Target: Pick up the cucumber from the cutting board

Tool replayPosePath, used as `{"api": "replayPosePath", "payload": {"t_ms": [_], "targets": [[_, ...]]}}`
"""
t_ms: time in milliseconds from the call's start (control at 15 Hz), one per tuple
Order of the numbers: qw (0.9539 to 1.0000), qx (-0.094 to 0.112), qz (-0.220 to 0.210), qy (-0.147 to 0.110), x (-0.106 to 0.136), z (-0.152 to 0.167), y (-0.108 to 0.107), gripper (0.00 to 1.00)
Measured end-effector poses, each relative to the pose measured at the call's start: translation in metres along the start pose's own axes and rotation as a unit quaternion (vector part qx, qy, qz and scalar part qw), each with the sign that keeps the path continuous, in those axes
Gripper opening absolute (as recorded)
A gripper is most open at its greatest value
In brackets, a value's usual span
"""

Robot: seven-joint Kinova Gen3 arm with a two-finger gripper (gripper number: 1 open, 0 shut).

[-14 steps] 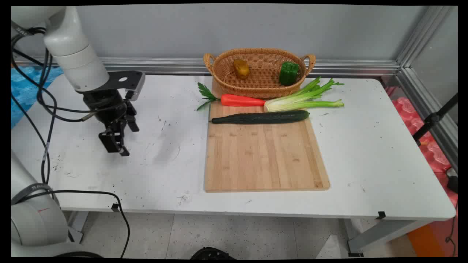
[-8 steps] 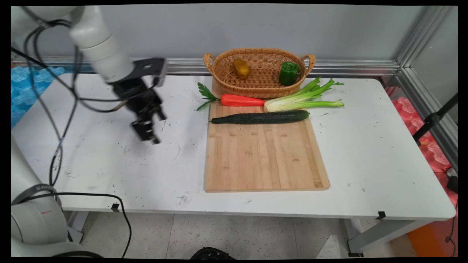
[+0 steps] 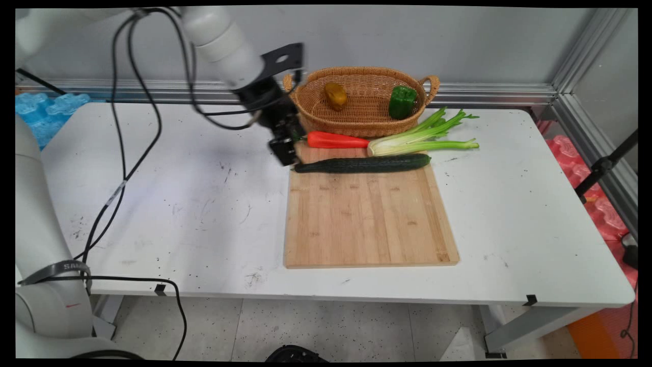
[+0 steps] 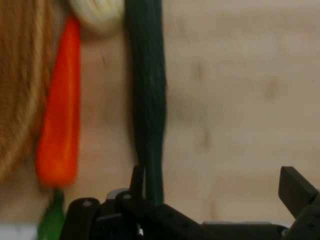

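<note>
Whereas the claw (image 3: 284, 151) hung over bare bench well left of the board 0.9 s ago, and half a second ago was only partway across, it now sits at the cutting board's (image 3: 369, 219) far left corner, just beside the stem end of the cucumber (image 3: 362, 164). In the hand view its two fingers (image 4: 296, 187) stand wide apart with nothing between them, and the cucumber (image 4: 148, 100) runs up the picture from one finger's side, the carrot (image 4: 60, 130) lying alongside it and well clear of the other finger. The vegetables lie as they did before: the cucumber across the board's far part, the carrot (image 3: 337, 140) just behind it with its leafy top hidden by the arm, the celery (image 3: 423, 138) to the carrot's right, its pale base touching the carrot's thin tip. The wicker basket (image 3: 356, 122) stands behind them at the wall side of the white bench (image 3: 509, 214), holding a potato (image 3: 336, 95) towards its left and a green pepper (image 3: 402, 102) towards its right.
</note>
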Motion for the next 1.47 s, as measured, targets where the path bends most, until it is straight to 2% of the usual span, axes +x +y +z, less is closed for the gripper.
{"api": "replayPosePath", "payload": {"t_ms": [200,533,1067,1467], "targets": [[0.9996,0.010,0.004,0.027,0.029,0.020,-0.009,1.00],[0.9986,0.019,0.013,0.047,0.052,0.054,-0.022,1.00],[0.9981,0.015,0.033,0.049,0.060,0.112,-0.041,1.00],[0.9981,0.009,0.036,0.049,0.060,0.135,-0.045,1.00]]}}
